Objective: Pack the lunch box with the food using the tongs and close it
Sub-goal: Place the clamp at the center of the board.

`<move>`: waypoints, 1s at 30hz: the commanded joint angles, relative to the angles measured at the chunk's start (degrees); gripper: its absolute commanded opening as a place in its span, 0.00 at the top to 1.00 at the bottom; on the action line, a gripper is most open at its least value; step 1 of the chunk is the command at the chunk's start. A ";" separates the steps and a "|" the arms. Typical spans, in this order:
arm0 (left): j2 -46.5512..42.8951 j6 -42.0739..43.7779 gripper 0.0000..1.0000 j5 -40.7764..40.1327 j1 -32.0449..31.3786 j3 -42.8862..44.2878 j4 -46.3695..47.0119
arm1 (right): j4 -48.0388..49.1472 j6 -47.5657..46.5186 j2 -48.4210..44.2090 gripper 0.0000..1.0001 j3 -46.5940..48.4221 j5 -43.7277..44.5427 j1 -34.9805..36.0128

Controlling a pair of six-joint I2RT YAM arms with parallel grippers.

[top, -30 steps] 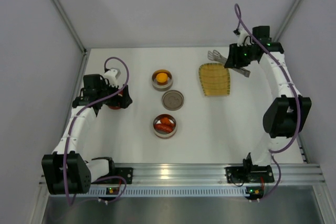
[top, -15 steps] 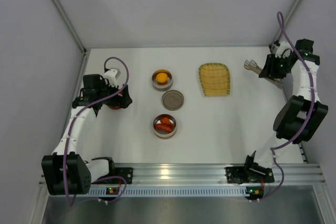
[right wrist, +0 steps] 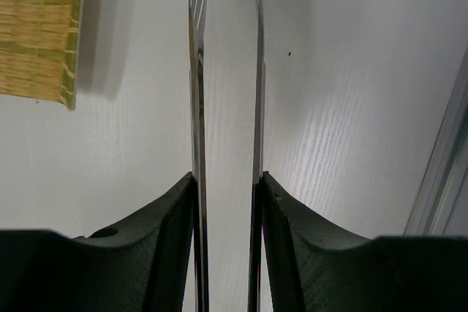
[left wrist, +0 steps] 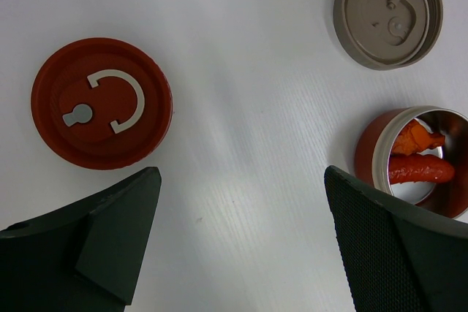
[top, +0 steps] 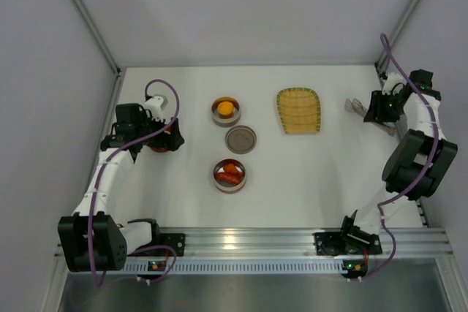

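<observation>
1. While right gripper (right wrist: 227,180) sits clamped across both arms of slim silver metal tongs (right wrist: 196,71), they're out nr table's (top: 344,158) right edge, twd far-right corner, right of woven yellow tray (top: 299,110) and apart from it. Can't tell if tips touch table.
2. Tongs prob light, springy, smooth metal, so slippery. Pads press outer faces partway along arms, so a squeeze should close tips. Needs firm, even pressure or they may twist.
3. Left gripper (left wrist: 238,195) gapes wide, holding nothing, above round red lid (left wrist: 101,104) nr table's left edge.
4. Food sits mid-table: small round orange-yellow piece (top: 226,108) in round tin (top: 214,115), one glossy red sausage-like piece and one lumpy orange piece in red-sided tin (left wrist: 369,155), grey round lid (top: 240,139) betw them.
5. Sausage looks slick and soft, so pinch mid-length, gently. Round piece may roll, so take it across widest part.
</observation>
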 commanded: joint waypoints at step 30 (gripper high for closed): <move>-1.26 1.33 0.01 0.78 0.31 1.78 -0.36 | 11.39 -11.42 7.34 0.06 -8.46 6.25 -0.61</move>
